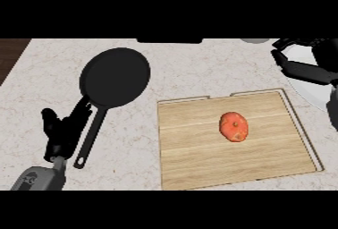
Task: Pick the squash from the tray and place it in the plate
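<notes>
An orange-red squash (234,126) lies near the middle of the wooden tray (198,156), slightly toward its far right. A white plate (315,96) shows partly at the right edge, beyond the tray's far right corner. My right hand (302,69) hovers over the plate's far part, fingers relaxed and holding nothing, well away from the squash. My left hand (63,129) rests open at the lower left, fingers up, beside the pan's handle.
A black frying pan (116,76) lies left of the tray, its handle (92,138) pointing toward me next to my left hand. A dark object (169,40) and a grey one (254,40) sit at the counter's far edge.
</notes>
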